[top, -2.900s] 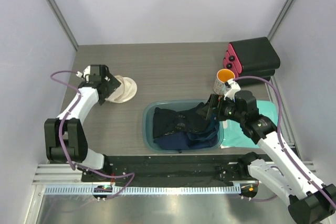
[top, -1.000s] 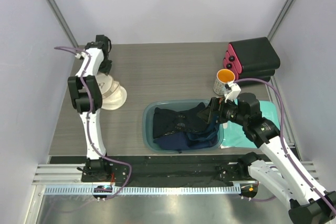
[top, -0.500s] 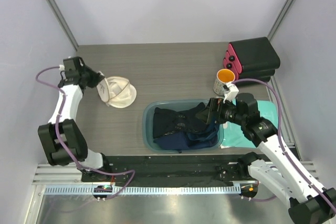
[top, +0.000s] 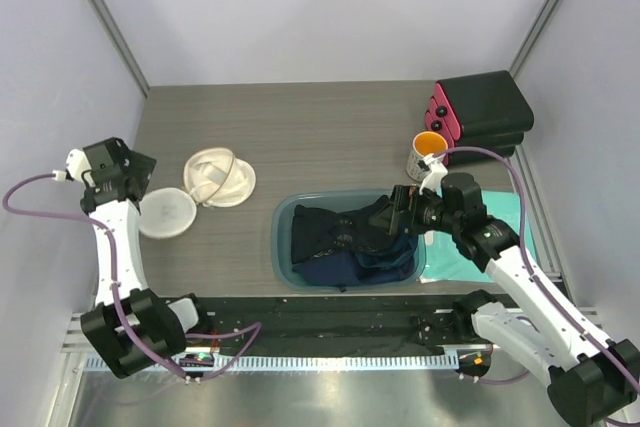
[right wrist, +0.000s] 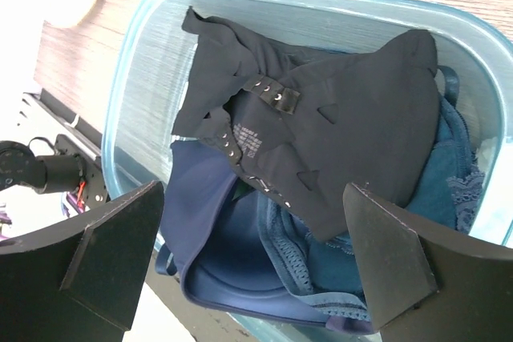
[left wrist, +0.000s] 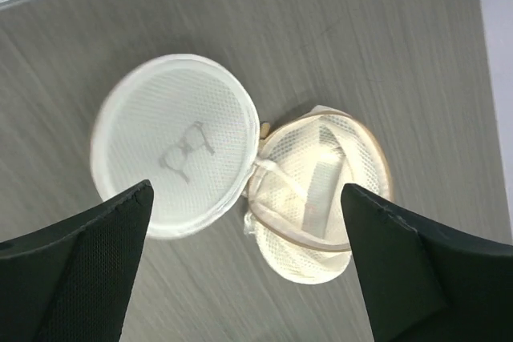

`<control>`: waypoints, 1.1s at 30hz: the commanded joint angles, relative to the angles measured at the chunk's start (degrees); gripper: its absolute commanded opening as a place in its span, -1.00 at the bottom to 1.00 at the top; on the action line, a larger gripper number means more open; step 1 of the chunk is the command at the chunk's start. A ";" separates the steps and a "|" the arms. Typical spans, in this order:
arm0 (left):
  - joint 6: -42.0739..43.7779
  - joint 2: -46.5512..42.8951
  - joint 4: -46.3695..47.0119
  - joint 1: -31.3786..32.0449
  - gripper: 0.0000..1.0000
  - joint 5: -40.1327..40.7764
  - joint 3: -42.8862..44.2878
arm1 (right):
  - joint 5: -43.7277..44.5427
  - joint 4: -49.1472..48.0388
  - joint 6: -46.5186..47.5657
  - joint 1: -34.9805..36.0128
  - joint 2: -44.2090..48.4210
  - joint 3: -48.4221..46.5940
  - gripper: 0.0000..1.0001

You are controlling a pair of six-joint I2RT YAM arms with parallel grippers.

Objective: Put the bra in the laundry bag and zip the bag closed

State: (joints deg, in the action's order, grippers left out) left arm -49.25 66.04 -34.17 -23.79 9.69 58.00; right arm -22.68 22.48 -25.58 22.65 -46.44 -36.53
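The laundry bag (top: 220,178) lies unzipped on the table at the left, its flat disc (top: 167,213) folded out beside the cupped half. In the left wrist view the disc with the emblem (left wrist: 176,146) is at the left and the open half (left wrist: 321,190) at the right. My left gripper (top: 128,175) is open and empty, left of the bag and above it (left wrist: 248,278). The black bra (right wrist: 337,118) lies on top of navy clothes in the tub; it also shows in the top view (top: 340,227). My right gripper (right wrist: 252,262) is open, just above the tub's right side (top: 400,209).
A blue plastic tub (top: 283,247) holds the clothes heap at the near middle. A flat teal pouch (top: 500,217) lies under my right arm. A mug with an orange inside (top: 428,154) and a black and pink box (top: 482,107) stand at the back right.
My left arm has moved further left and up, away from the bag. The bag now lies open with one disc folded out. The right arm hardly moved.
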 commanded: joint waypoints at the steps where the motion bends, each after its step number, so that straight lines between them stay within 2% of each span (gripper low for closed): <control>1: 1.33 -3.62 -3.81 0.67 0.92 6.31 0.10 | 1.93 -1.21 0.80 0.20 -0.93 -1.61 0.99; 3: 4.94 -4.60 5.14 3.21 0.66 -3.33 -3.05 | 2.81 -1.21 0.80 0.28 -1.20 -1.79 0.99; 4: 6.61 -3.56 7.34 4.70 0.62 -6.50 -3.67 | 3.34 -1.21 0.80 0.46 -1.55 -1.87 0.99; 8: 10.40 3.99 8.42 18.21 0.61 -15.29 0.96 | 9.12 -0.60 1.85 4.75 -4.09 -4.41 1.00; 9: 10.49 5.31 9.64 20.52 0.59 -22.19 1.24 | 10.19 -0.07 2.03 5.81 -5.06 -5.12 0.99; 10: 10.49 5.94 11.65 22.80 0.55 -24.52 0.89 | 11.15 0.02 1.94 7.13 -5.85 -5.74 1.00; 11: 10.32 5.94 15.41 28.57 0.51 -25.85 -0.42 | 12.12 0.02 2.03 8.62 -7.86 -6.87 0.99; 13: 11.54 5.07 18.60 34.66 0.49 -24.56 -2.09 | 15.20 0.20 2.03 12.22 -10.07 -7.85 1.00; 14: 12.33 3.32 19.40 40.69 0.45 -22.46 -3.32 | 16.25 0.11 2.12 13.19 -11.91 -8.63 0.99; 16: 13.39 1.47 20.63 46.35 0.40 -15.71 -6.56 | 20.99 0.81 1.59 15.13 -13.67 -9.17 1.00; 17: 13.40 0.68 21.60 51.25 0.36 -14.71 -8.06 | 22.31 1.07 1.50 15.49 -14.47 -9.26 0.99; 18: 13.66 -0.29 22.56 53.39 0.35 -13.83 -9.55 | 22.41 1.34 1.50 15.58 -15.87 -9.26 1.00; 20: 13.75 -0.82 22.83 59.87 0.33 -6.30 -12.55 | 28.98 2.21 1.24 15.67 -17.19 -9.43 1.00; 23: 15.24 0.66 23.10 66.22 0.26 1.87 -14.67 | 38.30 2.92 0.80 15.58 -18.08 -9.17 0.94; 25: 16.73 4.33 22.05 67.99 0.24 3.75 -13.19 | 42.08 3.19 0.45 15.58 -18.51 -8.91 0.85; 28: 19.36 10.30 20.21 68.53 0.25 5.42 -8.98 | 42.63 2.57 0.71 15.58 -19.65 -9.17 0.77; 33: 24.02 20.08 15.28 68.79 0.45 9.46 -0.88 | 38.33 1.26 0.54 15.40 -20.10 -8.91 0.49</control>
State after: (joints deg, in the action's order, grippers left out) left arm -30.59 81.34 -17.08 44.62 12.53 50.59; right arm 15.29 25.80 -24.51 38.13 -66.41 -43.81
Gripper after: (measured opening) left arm 0.699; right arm 0.803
